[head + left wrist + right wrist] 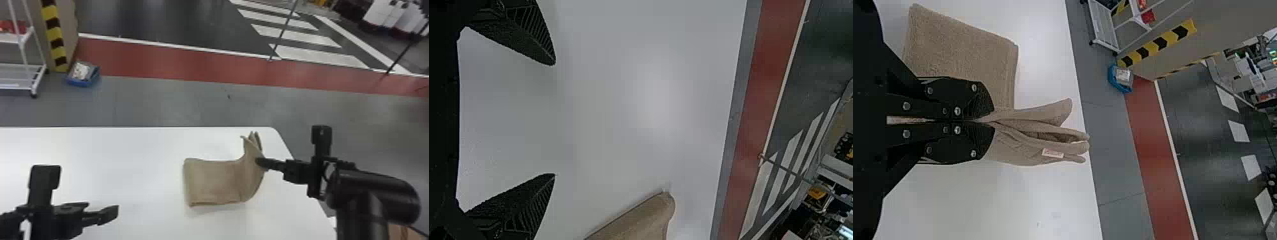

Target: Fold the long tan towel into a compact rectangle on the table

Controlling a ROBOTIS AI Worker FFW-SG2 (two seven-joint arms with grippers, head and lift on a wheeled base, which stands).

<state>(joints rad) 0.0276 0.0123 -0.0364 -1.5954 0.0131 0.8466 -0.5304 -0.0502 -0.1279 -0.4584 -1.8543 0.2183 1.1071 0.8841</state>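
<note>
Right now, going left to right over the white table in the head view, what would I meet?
The left gripper, open → the tan towel, part folded flat and part raised → the right gripper, pinching the towel's raised end.

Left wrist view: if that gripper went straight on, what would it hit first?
Probably the bare white tabletop ahead of the left gripper; the towel sits off to the side. Depth unclear.

Grey floor (153, 105), red strip (178, 62), white wheeled rack (16, 76).
</note>
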